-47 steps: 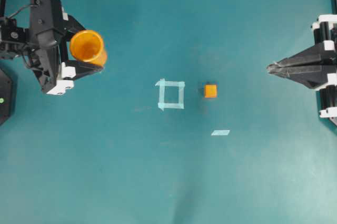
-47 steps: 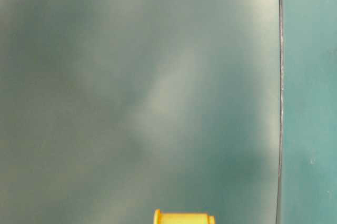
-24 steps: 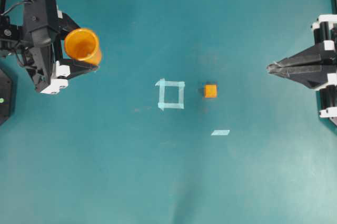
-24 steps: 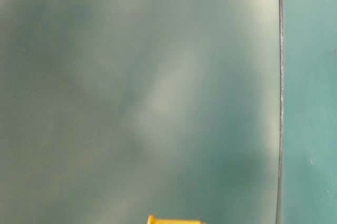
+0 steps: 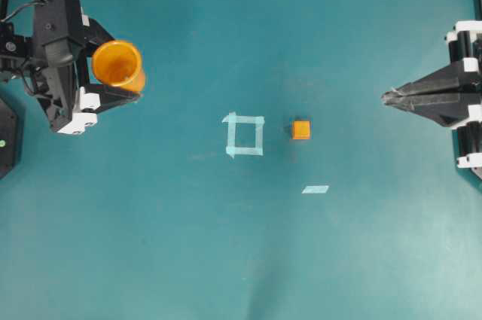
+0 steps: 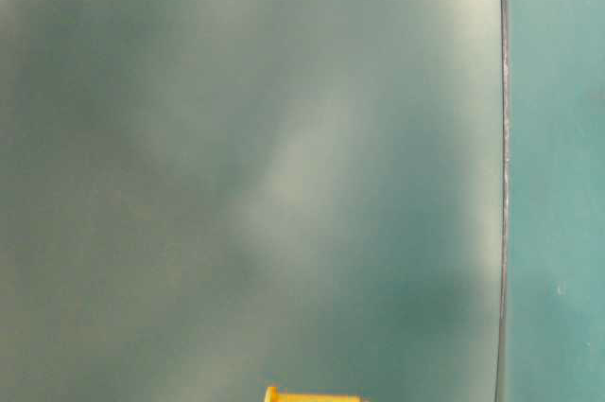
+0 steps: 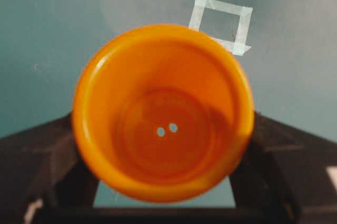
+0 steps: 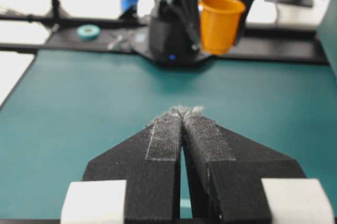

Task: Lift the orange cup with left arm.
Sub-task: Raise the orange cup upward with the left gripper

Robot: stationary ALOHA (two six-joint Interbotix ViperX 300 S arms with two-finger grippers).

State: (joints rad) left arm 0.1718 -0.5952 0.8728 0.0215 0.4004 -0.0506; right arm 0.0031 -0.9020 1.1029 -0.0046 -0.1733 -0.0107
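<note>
Near the table's [image 5: 226,260] left edge, toward its far corner, the left gripper [image 5: 117,68] holds the orange cup [image 5: 118,65] between its fingers, mouth up, raised clear of the surface. Around the table's middle lies a tape square [image 5: 244,135], with a small orange cube [image 5: 301,129] just right of it and a tape strip [image 5: 315,189] nearer. At the right edge, the right gripper [image 5: 385,97] hangs with fingertips pressed together, holding nothing.

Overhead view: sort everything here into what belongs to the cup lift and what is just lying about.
Belongs to the job:
orange cup
left end effector, gripping the cup

Lying about:
small orange cube
tape square
tape strip
right end effector, shut
</note>
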